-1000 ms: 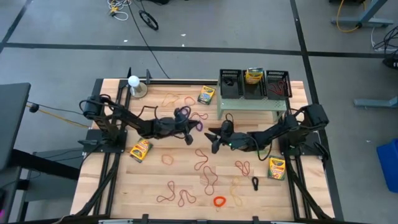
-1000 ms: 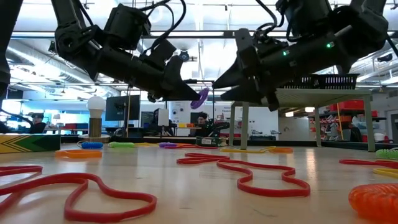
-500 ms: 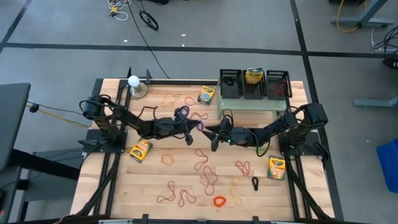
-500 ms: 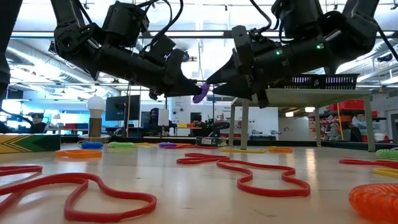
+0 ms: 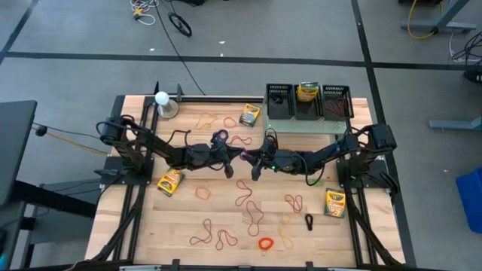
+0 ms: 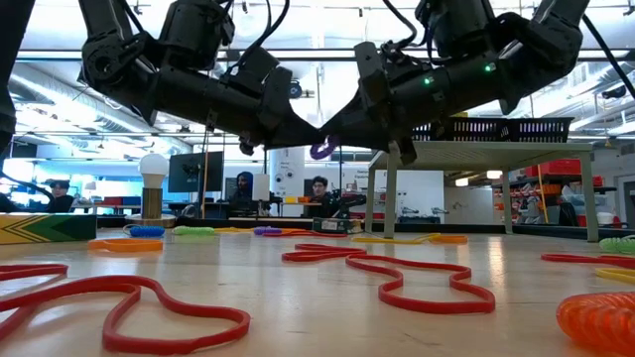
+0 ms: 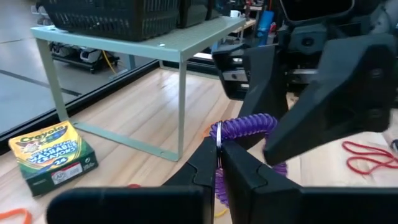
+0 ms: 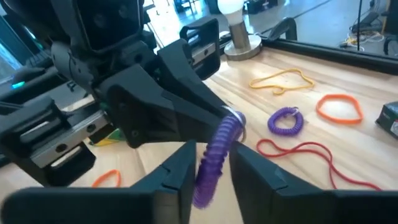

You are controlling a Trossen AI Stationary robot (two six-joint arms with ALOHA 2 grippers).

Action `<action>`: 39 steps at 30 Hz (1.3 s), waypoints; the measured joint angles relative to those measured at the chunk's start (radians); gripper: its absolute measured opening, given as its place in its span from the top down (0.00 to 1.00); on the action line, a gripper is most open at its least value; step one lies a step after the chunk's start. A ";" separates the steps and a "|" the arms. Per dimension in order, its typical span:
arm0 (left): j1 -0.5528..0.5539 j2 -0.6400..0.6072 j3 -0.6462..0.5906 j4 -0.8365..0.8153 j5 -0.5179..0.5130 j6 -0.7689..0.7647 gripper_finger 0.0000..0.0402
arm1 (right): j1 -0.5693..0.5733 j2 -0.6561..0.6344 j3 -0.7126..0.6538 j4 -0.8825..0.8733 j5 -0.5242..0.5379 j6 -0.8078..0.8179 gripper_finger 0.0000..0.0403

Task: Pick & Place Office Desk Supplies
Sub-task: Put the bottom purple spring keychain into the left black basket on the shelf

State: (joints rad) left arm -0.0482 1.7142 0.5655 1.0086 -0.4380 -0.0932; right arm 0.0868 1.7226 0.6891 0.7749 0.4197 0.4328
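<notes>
From overhead, my two dark gripper tips [image 5: 245,156] are covering almost all of the purple coiled plastic ring [image 5: 243,154]. In my right wrist view its lower end is running off the frame's edge. I am unable to judge whether my right fingers [image 8: 176,169] are touching it.

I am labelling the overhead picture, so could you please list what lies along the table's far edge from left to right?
White ball on a round base → tan rubber band → crayon box → pale green stand carrying three black baskets.

Your table [image 5: 151,226] is bare wood. On it lie rubber bands [image 5: 248,202], three crayon boxes [image 5: 171,181], coil rings [image 5: 265,243] and a green stand [image 5: 301,126].
</notes>
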 joint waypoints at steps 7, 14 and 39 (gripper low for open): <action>-0.010 -0.041 -0.001 -0.030 0.060 -0.030 0.81 | 0.030 0.000 0.000 0.014 0.046 -0.049 0.95; -0.010 -0.154 -0.008 -0.162 0.137 -0.042 0.59 | 0.065 -0.036 -0.001 -0.006 0.077 -0.109 0.92; 0.043 -0.205 -0.194 0.189 0.287 -0.013 0.66 | -0.295 -0.442 0.306 -0.921 0.233 -0.388 0.93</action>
State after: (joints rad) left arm -0.0048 1.5092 0.3714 1.1979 -0.1506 -0.1062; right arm -0.2078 1.2802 0.9947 -0.1463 0.6526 0.0447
